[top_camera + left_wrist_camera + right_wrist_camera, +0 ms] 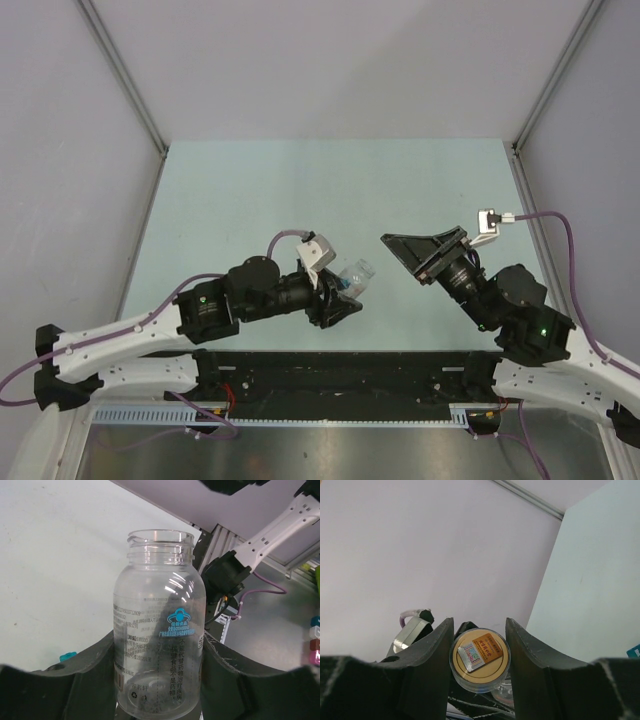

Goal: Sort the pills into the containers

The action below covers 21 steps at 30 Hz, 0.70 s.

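On the table (300,190), free room is all toward the far edge; both arms crowd the near middle. Left pincer (345,287) grips the uncapped clear bottle (355,271), tilted mouth-out, and right pincer (425,248) pinches its tan cap (480,659). A tip made too far from the box would scatter pills, though I see none inside. Pill box (67,656) shows only as a blue sliver on the table, well below the left pincer.
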Each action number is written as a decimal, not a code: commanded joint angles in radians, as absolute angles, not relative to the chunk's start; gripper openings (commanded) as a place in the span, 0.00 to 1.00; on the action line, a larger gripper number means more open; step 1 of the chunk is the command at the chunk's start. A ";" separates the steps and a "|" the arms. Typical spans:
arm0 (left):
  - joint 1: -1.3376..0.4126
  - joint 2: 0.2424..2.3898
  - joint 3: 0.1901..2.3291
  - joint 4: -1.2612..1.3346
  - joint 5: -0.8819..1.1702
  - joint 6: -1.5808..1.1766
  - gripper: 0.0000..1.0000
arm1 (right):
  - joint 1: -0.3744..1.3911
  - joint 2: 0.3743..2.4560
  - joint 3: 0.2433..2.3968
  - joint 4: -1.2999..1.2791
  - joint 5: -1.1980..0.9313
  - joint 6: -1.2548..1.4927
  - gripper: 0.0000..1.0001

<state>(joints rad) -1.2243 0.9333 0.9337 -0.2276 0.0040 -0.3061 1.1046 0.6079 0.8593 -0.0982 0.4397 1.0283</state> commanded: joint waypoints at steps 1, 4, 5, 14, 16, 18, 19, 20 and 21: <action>-1.238 0.893 0.968 -0.146 0.029 -0.287 0.01 | 1.101 0.617 0.893 -0.101 0.474 1.048 0.00; -1.241 0.887 0.977 -0.141 0.047 -0.290 0.00 | 1.103 0.635 0.894 -0.127 0.474 1.026 0.00; -1.243 0.887 0.980 -0.137 0.057 -0.293 0.00 | 1.103 0.640 0.894 -0.139 0.474 1.022 0.00; -1.272 0.951 1.026 -0.115 0.090 -0.288 0.00 | 1.104 0.696 0.894 -0.124 0.443 0.993 0.00; -1.276 0.963 1.025 -0.114 0.087 -0.288 0.00 | 1.108 0.693 0.894 -0.120 0.439 0.994 0.00; -1.276 0.965 1.023 -0.112 0.081 -0.290 0.00 | 1.108 0.689 0.894 -0.121 0.433 0.999 0.00; -1.276 0.963 1.022 -0.112 0.080 -0.291 0.01 | 1.108 0.687 0.894 -0.124 0.431 0.999 0.00; -1.276 0.963 1.022 -0.110 0.075 -0.288 0.01 | 1.108 0.680 0.894 -0.124 0.430 1.002 0.00; -1.276 0.963 1.022 -0.109 0.072 -0.287 0.00 | 1.108 0.675 0.894 -0.129 0.428 1.003 0.00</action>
<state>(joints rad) -1.2697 0.9691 0.9844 -0.1585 0.0662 -0.3054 1.1049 0.6983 0.8593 -0.1455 0.4316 1.0084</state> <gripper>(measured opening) 0.572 0.470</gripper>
